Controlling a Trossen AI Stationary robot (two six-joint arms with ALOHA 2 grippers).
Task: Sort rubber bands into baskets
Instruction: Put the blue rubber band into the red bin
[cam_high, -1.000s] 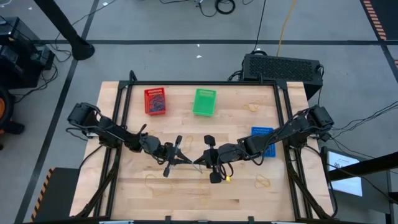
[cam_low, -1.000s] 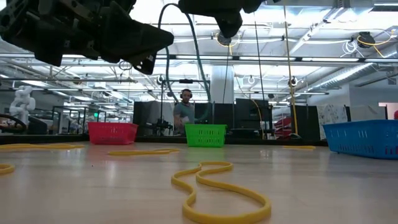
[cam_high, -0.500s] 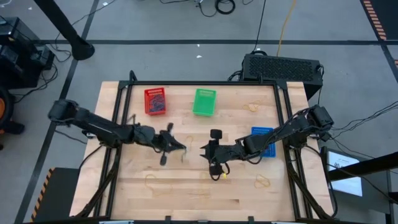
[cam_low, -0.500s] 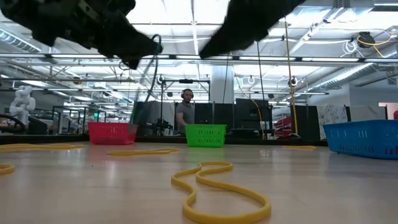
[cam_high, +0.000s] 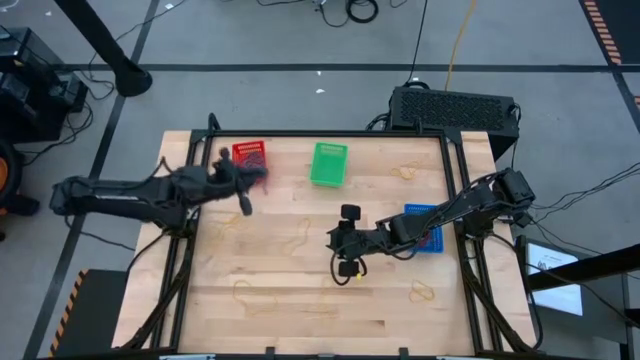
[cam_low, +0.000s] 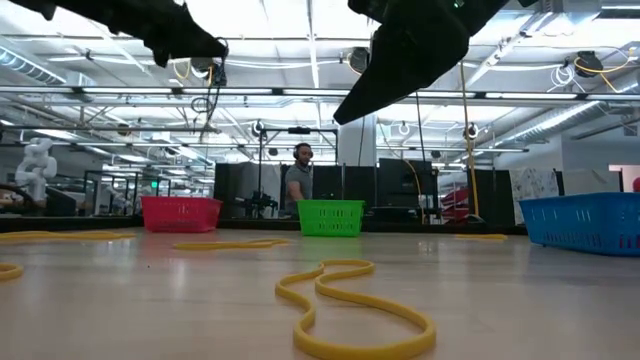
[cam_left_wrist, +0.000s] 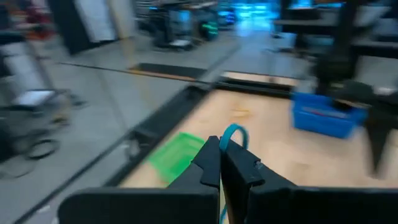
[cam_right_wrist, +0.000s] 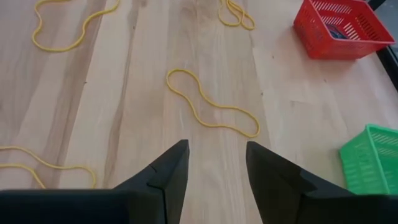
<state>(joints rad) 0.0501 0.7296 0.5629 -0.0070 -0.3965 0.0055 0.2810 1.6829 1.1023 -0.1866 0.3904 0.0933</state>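
Wooden table (cam_high: 300, 290): blue rubber band (cam_left_wrist: 232, 133), pinched by left gripper (cam_left_wrist: 221, 163), has been carried beside red basket (cam_high: 249, 162); right gripper (cam_right_wrist: 214, 163) has been opened, empty.

Two slim dark jointed arms, matte black. Left hand (cam_left_wrist: 221, 163) and right hand (cam_right_wrist: 214, 171) each have two black, flat, wedge-shaped fingers.

left gripper (cam_left_wrist: 221, 163) pinched; right gripper (cam_right_wrist: 214, 163) parted

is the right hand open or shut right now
Open. In the right wrist view the right hand shows its two dark fingers standing apart with bare wooden table between them, nothing held.
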